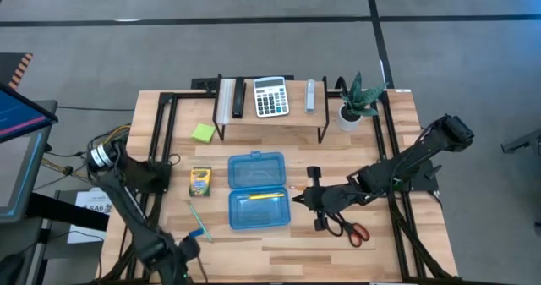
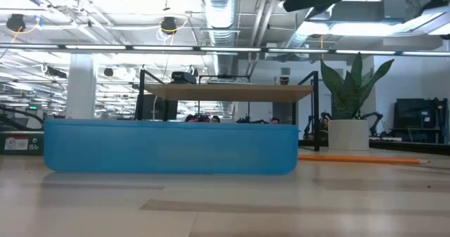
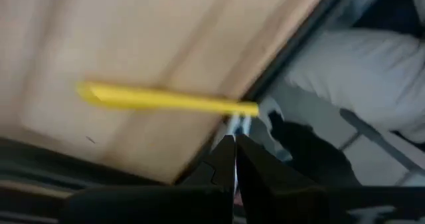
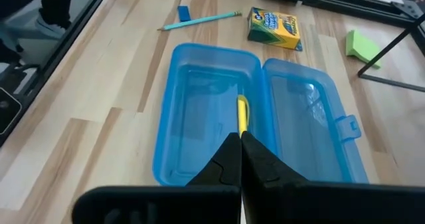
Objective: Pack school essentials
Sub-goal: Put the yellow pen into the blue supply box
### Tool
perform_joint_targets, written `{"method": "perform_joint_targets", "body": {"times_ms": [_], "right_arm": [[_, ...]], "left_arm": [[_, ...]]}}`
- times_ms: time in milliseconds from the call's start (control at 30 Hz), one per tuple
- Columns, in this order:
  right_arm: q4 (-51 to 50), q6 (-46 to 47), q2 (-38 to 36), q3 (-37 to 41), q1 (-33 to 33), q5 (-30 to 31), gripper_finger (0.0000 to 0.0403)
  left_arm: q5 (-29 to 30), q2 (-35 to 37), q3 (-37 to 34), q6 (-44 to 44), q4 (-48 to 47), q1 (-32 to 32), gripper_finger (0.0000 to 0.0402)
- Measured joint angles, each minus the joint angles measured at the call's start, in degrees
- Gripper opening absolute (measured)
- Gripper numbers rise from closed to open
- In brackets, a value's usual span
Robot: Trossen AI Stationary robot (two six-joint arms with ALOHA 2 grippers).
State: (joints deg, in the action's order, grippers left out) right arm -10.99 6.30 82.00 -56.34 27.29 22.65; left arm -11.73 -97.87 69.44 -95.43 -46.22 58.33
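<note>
Yellow pencil (image 4: pixel 242 112) in blue case (image 4: pixel 199 144); right pincer (image 4: pixel 240 159) closed above.

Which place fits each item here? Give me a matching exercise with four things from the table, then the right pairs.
Things:
1. calculator
2. yellow pencil
3. red-handled scissors
4. crayon box

Places:
A. inside the open blue case
B. on the raised shelf
C. on the table left of the case
D. on the table right of the case

Pairs: 1-B, 2-A, 3-D, 4-C
</note>
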Motion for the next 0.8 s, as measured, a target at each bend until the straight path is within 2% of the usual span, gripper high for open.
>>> {"method": "perform_joint_targets", "body": {"times_ms": [133, 300, 600, 800], "right_arm": [[1.7, -0.3, 0.0, 0.0, 0.0, 0.0, 0.0007], [3.9, -0.7, 0.0, 0.0, 0.0, 0.0, 0.0008], [3.8, -0.7, 0.0, 0.0, 0.0, 0.0, 0.0008], [3.8, -0.3, 0.0, 0.0, 0.1, 0.0, 0.0008]], "left_arm": [[-1.5, -1.1, -1.2, -4.1, 3.0, 1.8, 0.0], [-1.5, -1.7, -4.2, -4.9, 6.9, 1.8, 0.0], [-8.0, -1.7, -11.2, -6.6, 13.6, 1.2, 0.0], [-9.2, -1.6, -16.9, -7.5, 23.2, -0.1, 0.0]]}}
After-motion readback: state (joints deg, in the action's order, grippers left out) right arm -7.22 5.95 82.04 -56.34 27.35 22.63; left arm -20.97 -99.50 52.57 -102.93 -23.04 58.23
